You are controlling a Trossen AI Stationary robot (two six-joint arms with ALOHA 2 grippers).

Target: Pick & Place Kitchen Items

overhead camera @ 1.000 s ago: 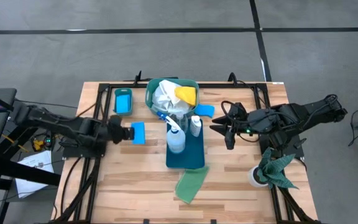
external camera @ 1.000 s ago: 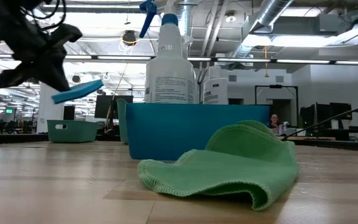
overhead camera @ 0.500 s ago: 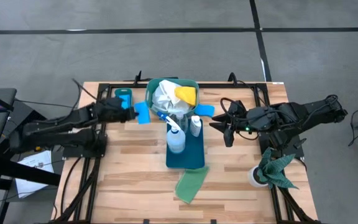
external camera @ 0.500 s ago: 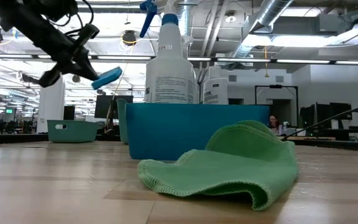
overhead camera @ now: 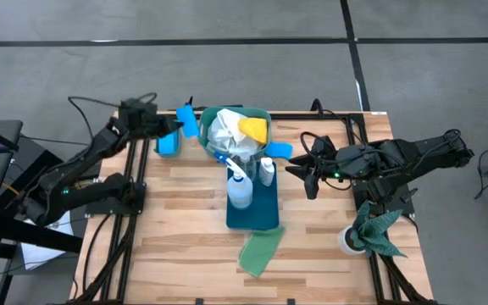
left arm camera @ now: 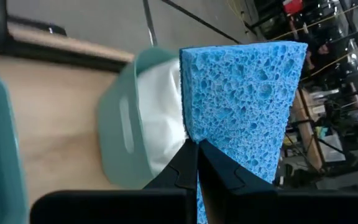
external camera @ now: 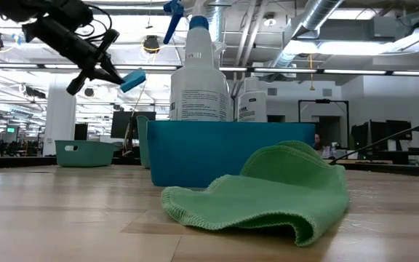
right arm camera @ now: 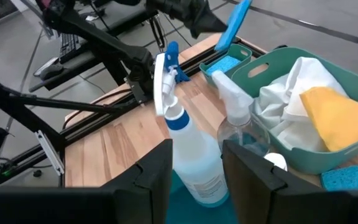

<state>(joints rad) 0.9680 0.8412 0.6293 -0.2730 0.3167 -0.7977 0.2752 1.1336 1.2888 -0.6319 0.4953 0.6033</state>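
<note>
Left gripper (overhead camera: 174, 124) clamped tight on blue sponge (overhead camera: 185, 120), up in air at far-left of table, betw. small teal bin (overhead camera: 168, 138) and green basket (overhead camera: 261, 115). Right gripper (overhead camera: 305, 176) parted narrowly, nothing betw. fingers, hovering just right of blue tray (overhead camera: 265, 212).

High view: 3 sponges total – 1 gripped, 1 in the teal bin (overhead camera: 169, 143), 1 on wood by basket (overhead camera: 279, 151). Basket w/ white cloth (overhead camera: 225, 129) + yellow cloth (overhead camera: 254, 128). Tray w/ spray bottle (overhead camera: 239, 188) + 2 small bottles behind it (overhead camera: 266, 170). Light-green cloth (overhead camera: 260, 250) on wood at tray's near end. Dark green plant (overhead camera: 376, 230) at right edge, in a white pot. Left arm stretched diagonally toward far edge; right arm reaching in from right, bent.

Low view: only here room behind, ceiling pipes, a person far off (external camera: 319, 143). Green cloth (external camera: 268, 195) large in front, tray wall (external camera: 217, 149) behind, spray bottle (external camera: 198, 84) above it. Left gripper (external camera: 106, 69) high, angled down, sponge (external camera: 132, 79) at tip.

Left wrist: sponge pores close up (left arm camera: 241, 112), pinched at one side edge; basket rim (left arm camera: 120, 134) beyond.

Right wrist: own fingers (right arm camera: 157, 174) apart; blue trigger (right arm camera: 169, 62); left arm w/ sponge (right arm camera: 234, 25) far off.
</note>
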